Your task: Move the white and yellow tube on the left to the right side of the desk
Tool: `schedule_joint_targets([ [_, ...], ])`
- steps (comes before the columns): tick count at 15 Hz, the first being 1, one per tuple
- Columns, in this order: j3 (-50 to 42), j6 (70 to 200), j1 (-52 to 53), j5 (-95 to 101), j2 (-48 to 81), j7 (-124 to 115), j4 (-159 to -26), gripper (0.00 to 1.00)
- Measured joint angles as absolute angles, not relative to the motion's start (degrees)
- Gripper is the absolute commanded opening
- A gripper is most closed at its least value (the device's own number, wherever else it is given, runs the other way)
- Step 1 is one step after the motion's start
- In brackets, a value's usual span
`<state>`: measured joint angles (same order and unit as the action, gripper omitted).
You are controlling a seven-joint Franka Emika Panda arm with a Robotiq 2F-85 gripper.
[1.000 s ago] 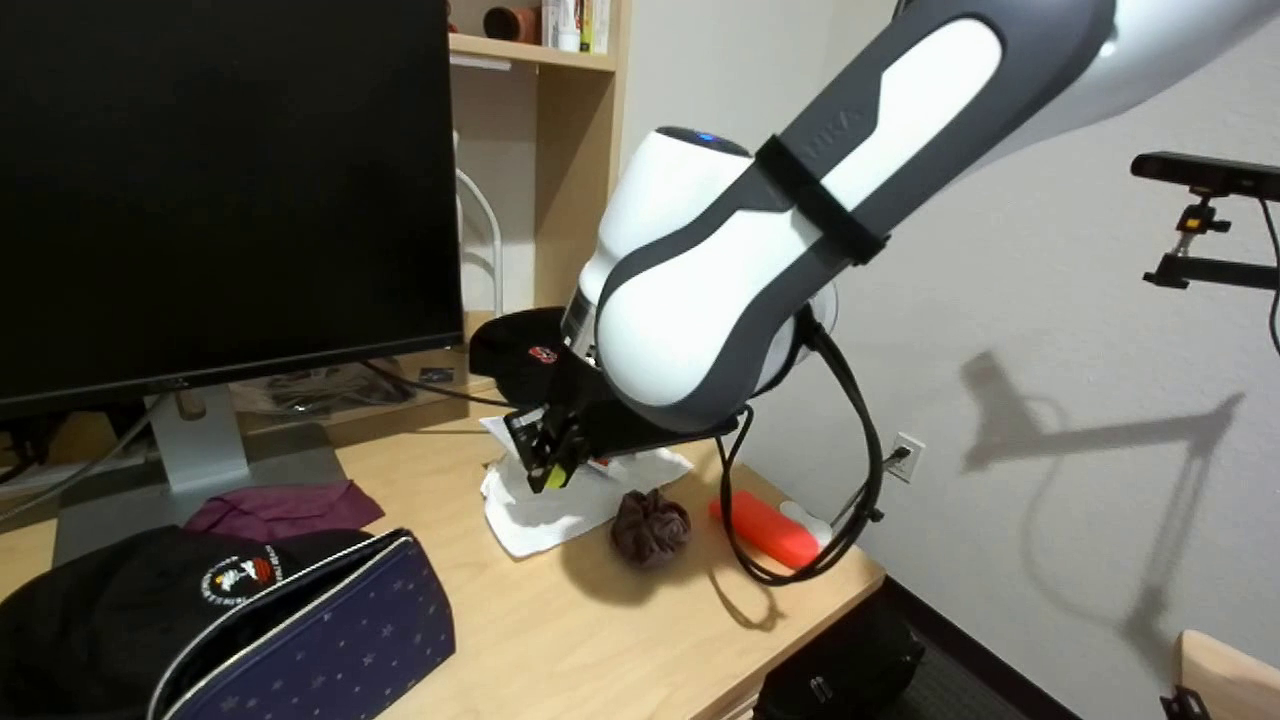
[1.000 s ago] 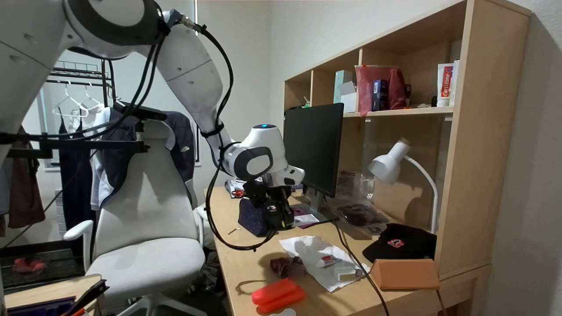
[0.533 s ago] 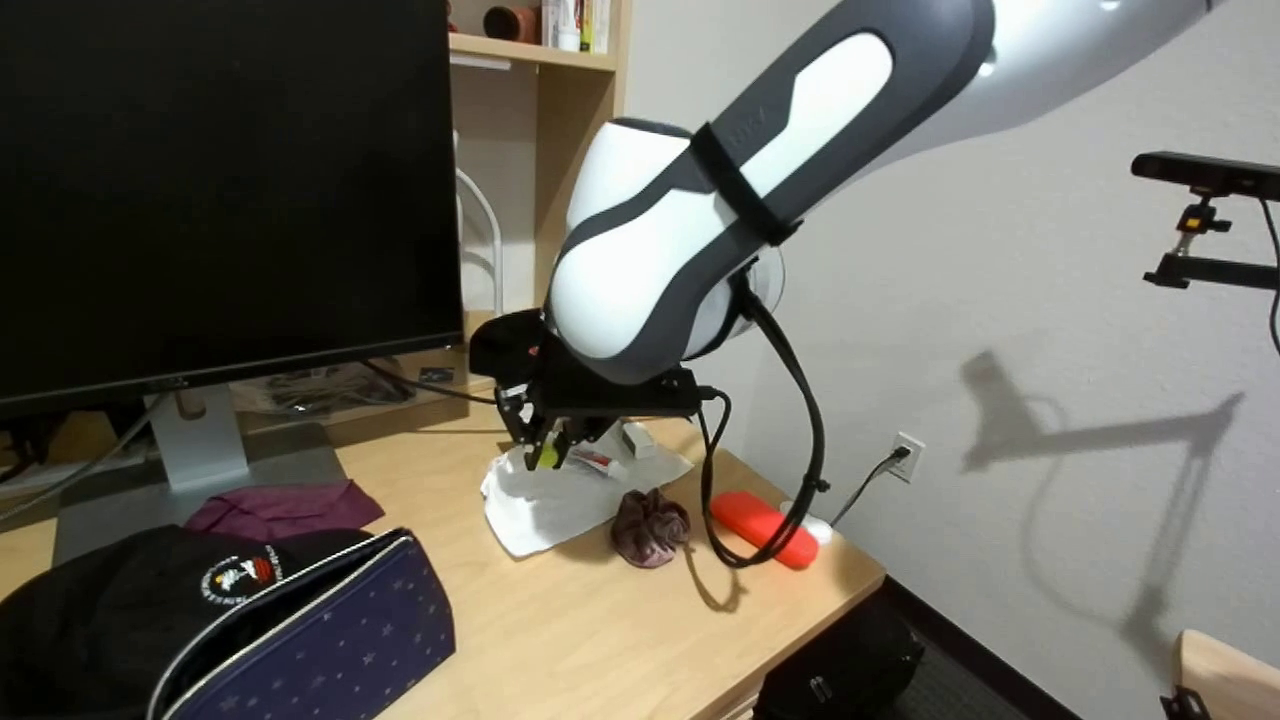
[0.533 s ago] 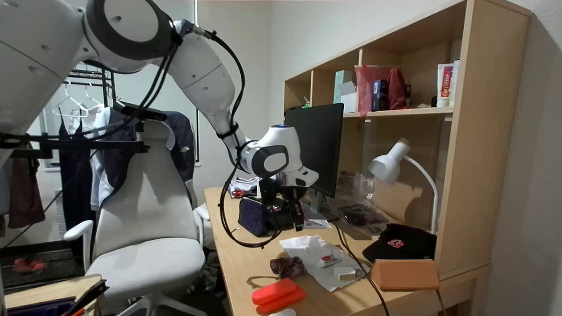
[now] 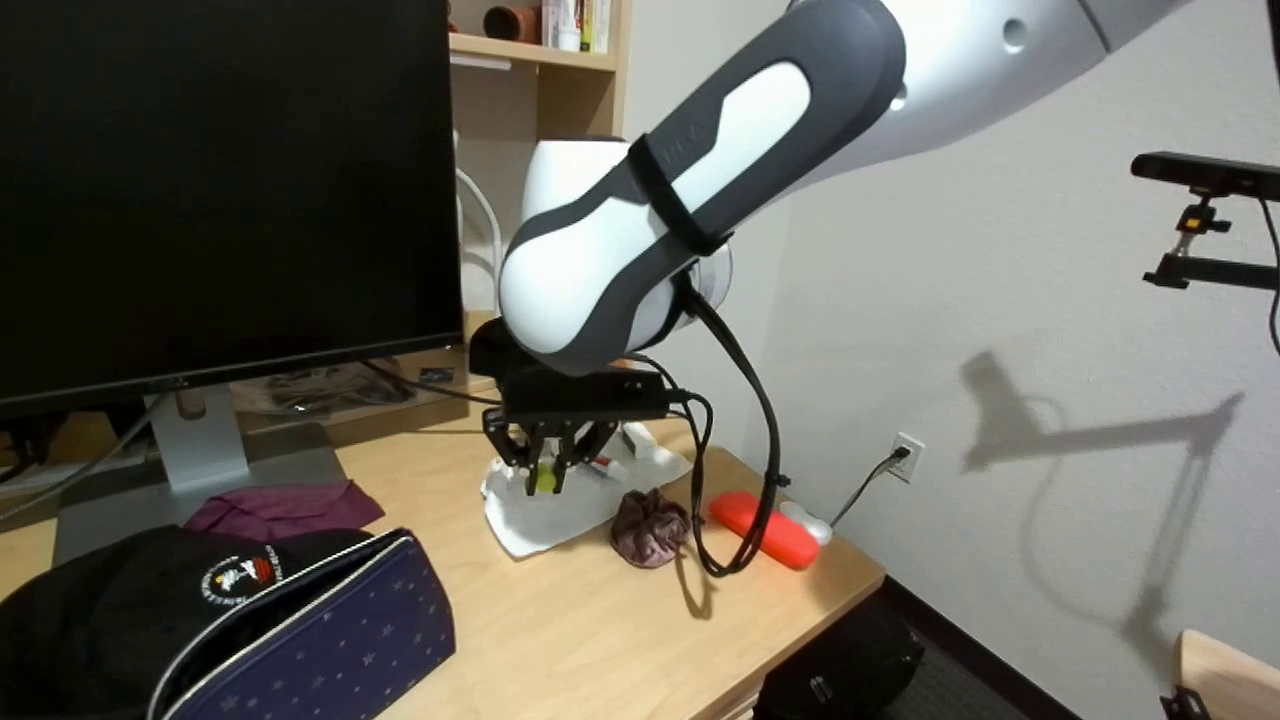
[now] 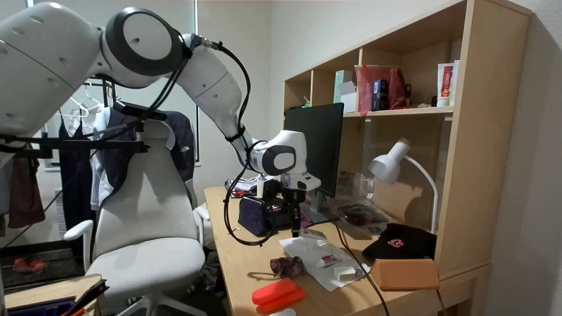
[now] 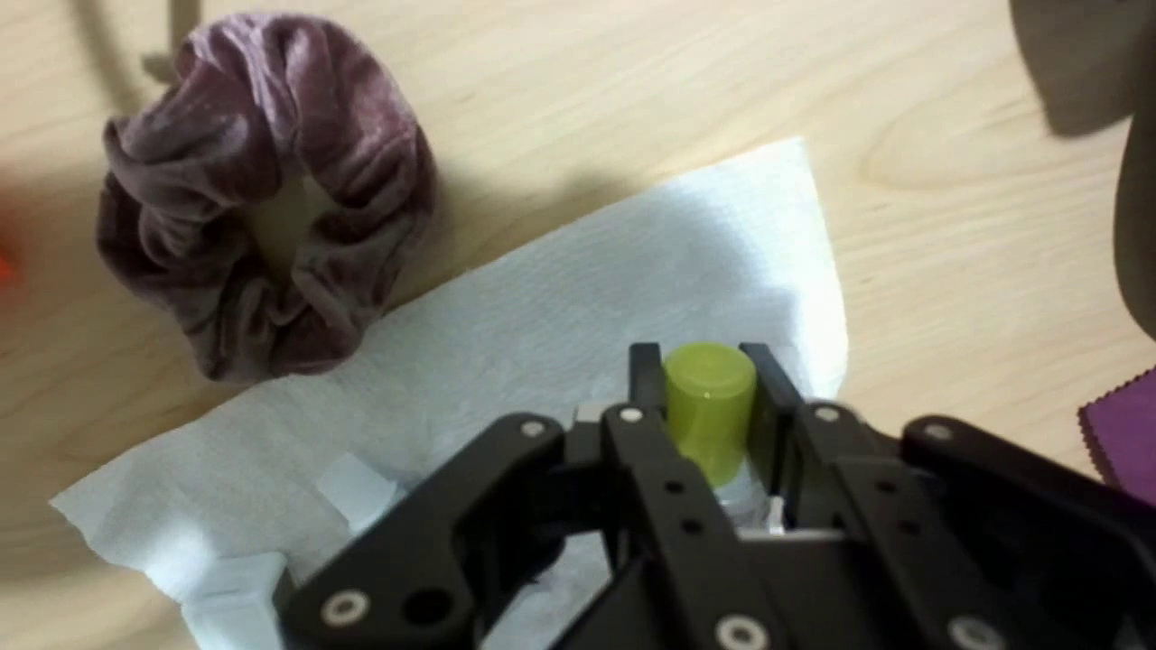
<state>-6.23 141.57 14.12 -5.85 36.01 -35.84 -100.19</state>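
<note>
- Toward the left edge of the desk [image 5: 530, 620], along its front: navy pouch [image 5: 340, 630] beside a black cap [image 5: 110, 620], with a purple cloth [image 5: 285, 508] farther from the front edge. Little danger here, barring a leftward swing.
- Next, well in from the right edge: gripper [image 5: 545, 483] pinching the white and yellow tube [image 7: 711, 415] by its yellow-green end, over the leftward part of a white paper sheet [image 5: 545, 525]. Several centimetres of clearance beneath.
- Likely trouble: twisting or slipping out of the pinch, from a hold on one round end only.
- On the same sheet, closer to the right edge: small red-and-white tube [image 6: 327, 261] and white box [image 6: 345, 274]. Easy to knock, or to drag along with the sheet, in a low carry.
- Between sheet and front edge: scrunchie [image 5: 650, 530], apt to snag and travel along after a low brush.
- Near the front right corner: red-orange case [image 5: 765, 530], at risk of a shove from a hanging black cable [image 5: 772, 460] in a sweep rightward.
- At the right edge: rolling off after release, from letting go too high or too near the brink.
</note>
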Motion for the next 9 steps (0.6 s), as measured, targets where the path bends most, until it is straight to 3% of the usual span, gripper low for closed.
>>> schedule_joint_targets([
  [9,-5.18,138.73,14.67,-4.14,39.39,-35.83,-97.14,0.13],
])
